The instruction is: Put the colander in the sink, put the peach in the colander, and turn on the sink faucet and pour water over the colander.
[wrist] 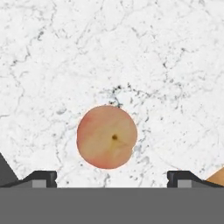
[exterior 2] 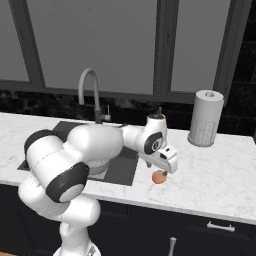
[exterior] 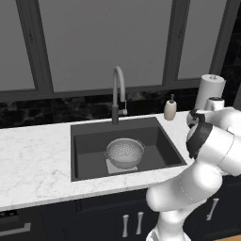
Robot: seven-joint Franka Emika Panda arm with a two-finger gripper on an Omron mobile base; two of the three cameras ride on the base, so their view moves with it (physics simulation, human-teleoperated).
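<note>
The silvery perforated colander (exterior: 124,152) sits in the dark grey sink (exterior: 89,146), over the drain plate. The red-orange peach (wrist: 107,136) (exterior 2: 159,177) lies on the white marble counter to the right of the sink. My gripper (wrist: 111,177) (exterior 2: 162,172) hangs directly over the peach, open, with a dark fingertip (wrist: 41,178) on either side and nothing between them touching the fruit. The gooseneck sink faucet (exterior: 117,92) (exterior 2: 89,90) stands behind the basin with its spout arching over it; no water shows.
A small soap dispenser (exterior: 170,109) stands behind the sink's right corner. A paper towel roll (exterior 2: 204,118) is upright at the back right of the counter. The marble counter (exterior: 33,160) stretches to the left of the sink. Windows rise behind.
</note>
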